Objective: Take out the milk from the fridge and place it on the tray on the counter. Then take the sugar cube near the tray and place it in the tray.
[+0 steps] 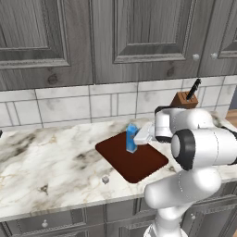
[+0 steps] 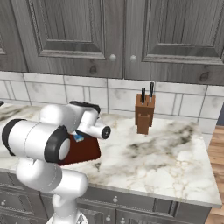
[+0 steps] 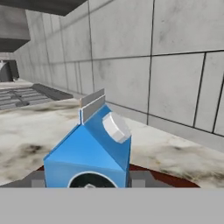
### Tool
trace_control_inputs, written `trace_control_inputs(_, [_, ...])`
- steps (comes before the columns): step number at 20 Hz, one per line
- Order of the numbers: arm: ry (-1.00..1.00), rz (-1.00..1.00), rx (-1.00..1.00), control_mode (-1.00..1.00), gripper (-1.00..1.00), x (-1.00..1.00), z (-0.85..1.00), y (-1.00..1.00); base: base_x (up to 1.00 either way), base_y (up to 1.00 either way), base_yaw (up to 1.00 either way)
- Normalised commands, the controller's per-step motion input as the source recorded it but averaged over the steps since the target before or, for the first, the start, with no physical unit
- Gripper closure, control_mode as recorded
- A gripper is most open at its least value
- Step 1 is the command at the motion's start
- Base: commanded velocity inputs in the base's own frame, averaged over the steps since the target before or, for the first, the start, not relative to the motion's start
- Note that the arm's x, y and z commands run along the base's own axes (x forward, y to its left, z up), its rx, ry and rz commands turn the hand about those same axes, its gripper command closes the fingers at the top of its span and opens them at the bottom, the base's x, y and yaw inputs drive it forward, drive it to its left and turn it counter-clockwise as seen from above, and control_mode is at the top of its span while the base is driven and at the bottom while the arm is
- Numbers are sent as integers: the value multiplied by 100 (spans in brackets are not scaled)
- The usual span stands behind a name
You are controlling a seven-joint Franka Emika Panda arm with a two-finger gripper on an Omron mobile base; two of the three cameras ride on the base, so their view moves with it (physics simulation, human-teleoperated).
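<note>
Closest to you in the hand view sits the milk (image 3: pixel 89 151), a matte blue carton with a gabled top, a flat grey ridge seam and a round white cap on its slope; a dark round mark shows at its lower front. You can see the gripper (image 3: pixel 89 180) straddling it, one grey fingertip on each side of the carton's body, so it is pinching the milk. From the left base view, the carton (image 1: pixel 131 137) stands upright at centre frame on the tray (image 1: pixel 134 162), a flat, smooth red-brown slab with rounded corners, set at an angle on the surface (image 1: pixel 46 162), which is glossy marbled stone in white and beige. Just beside the tray's lower-left edge, you will find the sugar cube (image 1: pixel 105 179), a tiny pale block lying on the stone, apart from the tray. At the upper right of that view a brown wooden knife block (image 1: pixel 184 99) with dark handles stands against the pale tiled wall (image 1: pixel 69 109).
</note>
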Motion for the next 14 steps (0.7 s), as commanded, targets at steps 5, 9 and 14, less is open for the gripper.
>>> trace_control_inputs(5, [-1, 0, 0, -100, -100, 0, -24, 0, 0, 0, 0])
trace_control_inputs(9, [0, 0, 0, -100, -100, 0, -10, 0, 0, 0, 0])
trace_control_inputs(14, [-3, 0, 0, -100, -100, 0, 0, 0, 0, 0, 0])
